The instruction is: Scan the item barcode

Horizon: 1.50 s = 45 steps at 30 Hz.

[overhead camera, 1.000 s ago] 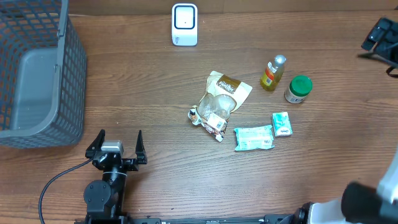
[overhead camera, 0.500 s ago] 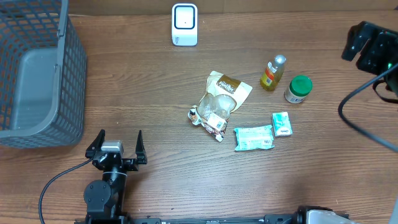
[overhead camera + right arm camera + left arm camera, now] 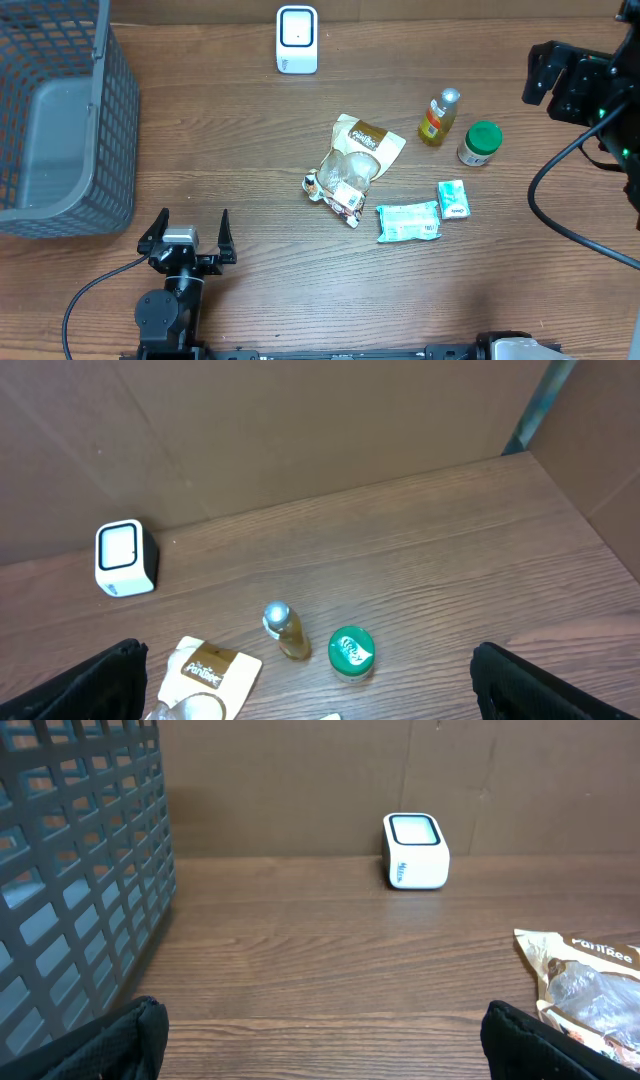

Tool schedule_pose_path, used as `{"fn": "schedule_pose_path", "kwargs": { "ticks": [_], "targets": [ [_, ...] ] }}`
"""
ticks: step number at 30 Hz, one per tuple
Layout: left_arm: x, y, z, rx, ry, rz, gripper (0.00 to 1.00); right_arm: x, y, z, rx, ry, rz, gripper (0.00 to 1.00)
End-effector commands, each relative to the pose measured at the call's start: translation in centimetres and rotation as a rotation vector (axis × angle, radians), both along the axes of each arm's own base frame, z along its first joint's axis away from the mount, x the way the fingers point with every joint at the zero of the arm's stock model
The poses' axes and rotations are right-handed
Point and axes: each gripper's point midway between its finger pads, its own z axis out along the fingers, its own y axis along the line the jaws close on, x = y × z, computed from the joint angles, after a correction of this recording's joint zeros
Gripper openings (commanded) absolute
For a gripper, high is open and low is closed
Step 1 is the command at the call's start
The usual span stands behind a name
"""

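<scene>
Several items lie mid-table: a tan snack pouch [image 3: 352, 165], an oil bottle [image 3: 438, 117], a green-lidded jar [image 3: 480, 143], a teal packet [image 3: 408, 221] and a small teal box [image 3: 453, 199]. A barcode shows on the snack pouch. The white scanner [image 3: 297, 39] stands at the back edge. My left gripper [image 3: 192, 218] rests low at the front left, open and empty, facing the scanner [image 3: 416, 850]. My right gripper [image 3: 565, 75] hangs high at the right, open and empty. In its wrist view the bottle [image 3: 283, 630] and jar [image 3: 352, 653] sit below, between its fingers.
A grey mesh basket [image 3: 60, 120] fills the back left corner, close to the left gripper's left finger [image 3: 120, 1042]. Brown board walls stand behind the table. A black cable [image 3: 560, 220] from the right arm loops over the table's right side.
The right arm has swung leftward from the right edge into view, over the table's right side. The left arm and all the items have stayed still.
</scene>
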Motion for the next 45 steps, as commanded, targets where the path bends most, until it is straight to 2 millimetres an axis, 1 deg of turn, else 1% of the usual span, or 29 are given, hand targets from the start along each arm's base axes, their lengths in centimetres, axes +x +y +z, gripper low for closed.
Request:
{"fn": "schedule_pose_path", "kwargs": {
  "ticks": [1,7,11,15,16,17,18,21,23,25,28,30,33,37,45],
  "targets": [
    [0.0,0.2,-0.1,0.023,-0.007,0.009,1.00,-0.7,0.0,1.0,0.001,-0.035,-0.004,1.00],
    [0.0,0.2,-0.1,0.023,-0.007,0.009,1.00,-0.9,0.0,1.2,0.001,-0.040,-0.004,1.00],
    [0.0,0.2,-0.1,0.023,-0.007,0.009,1.00,-1.8,0.0,1.9,0.002,-0.065,-0.003,1.00],
    [0.0,0.2,-0.1,0.023,-0.007,0.009,0.99,-3.4,-0.1,3.2,0.004,-0.111,-0.003,1.00],
    [0.0,0.2,-0.1,0.023,-0.007,0.009,0.99,-4.2,-0.1,3.8,0.005,-0.134,-0.003,1.00],
    [0.0,0.2,-0.1,0.023,-0.007,0.009,1.00,-4.6,-0.1,4.0,0.005,-0.144,-0.003,1.00],
    [0.0,0.2,-0.1,0.023,-0.007,0.009,1.00,-5.4,-0.2,4.1,0.006,-0.153,-0.004,1.00],
    [0.0,0.2,-0.1,0.023,-0.007,0.009,1.00,-6.4,-0.2,3.7,0.006,-0.152,-0.004,1.00],
    [0.0,0.2,-0.1,0.023,-0.007,0.009,1.00,-6.9,-0.2,2.7,0.005,-0.135,-0.004,1.00],
    [0.0,0.2,-0.1,0.023,-0.007,0.009,0.99,-7.3,-0.3,1.0,0.003,-0.095,-0.003,1.00],
    [0.0,0.2,-0.1,0.023,-0.007,0.009,1.00,-7.9,-0.3,-1.0,0.002,-0.051,-0.003,1.00],
    [0.0,0.2,-0.1,0.023,-0.007,0.009,1.00,-8.4,-0.3,-2.0,0.001,-0.034,-0.003,1.00],
    [0.0,0.2,-0.1,0.023,-0.007,0.009,1.00,-9.3,-0.3,-3.0,0.000,-0.023,-0.003,1.00],
    [0.0,0.2,-0.1,0.023,-0.007,0.009,0.99,-10.5,-0.4,-5.5,-0.001,0.018,-0.003,1.00],
    [0.0,0.2,-0.1,0.023,-0.007,0.009,1.00,-12.8,-0.6,-13.7,-0.020,0.175,-0.004,1.00]
  ]
}}
